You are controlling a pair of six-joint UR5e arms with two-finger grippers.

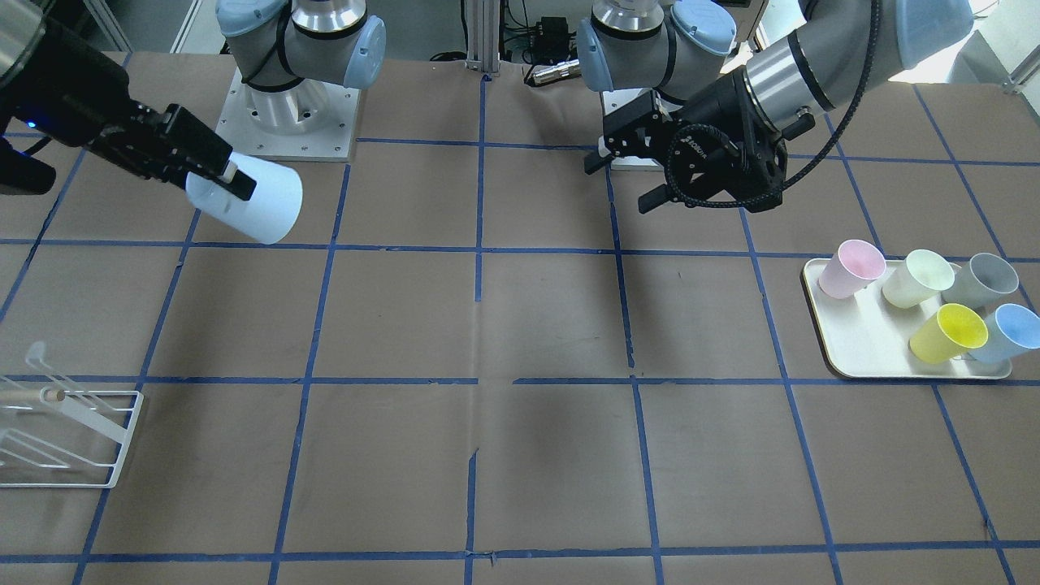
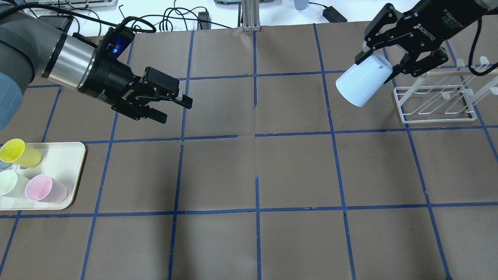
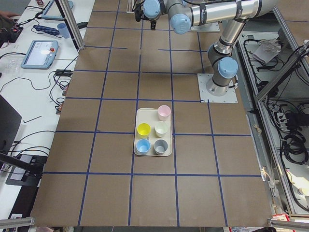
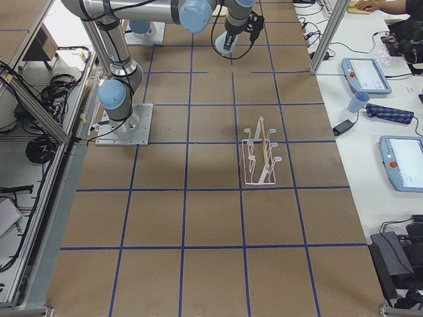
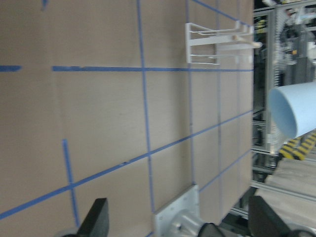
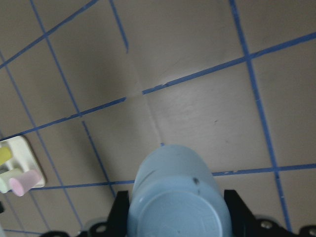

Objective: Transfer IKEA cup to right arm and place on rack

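Observation:
My right gripper (image 2: 375, 66) is shut on the base end of the pale blue IKEA cup (image 2: 362, 84) and holds it tilted in the air, mouth pointing toward the table's middle. The cup is just left of the white wire rack (image 2: 435, 102) in the overhead view. In the front view the cup (image 1: 252, 199) is held by the right gripper (image 1: 219, 183), with the rack (image 1: 69, 426) nearer the table's front. My left gripper (image 2: 175, 111) is open and empty over the table, far from the cup. The right wrist view shows the cup's base (image 6: 177, 207) between the fingers.
A cream tray (image 1: 861, 345) holds a pink cup (image 1: 849, 268), a pale green one (image 1: 918, 278), a grey one (image 1: 983, 280), a yellow cup (image 1: 946, 333) and a second blue cup (image 1: 1007, 333). Brown table with blue tape grid lies between the arms.

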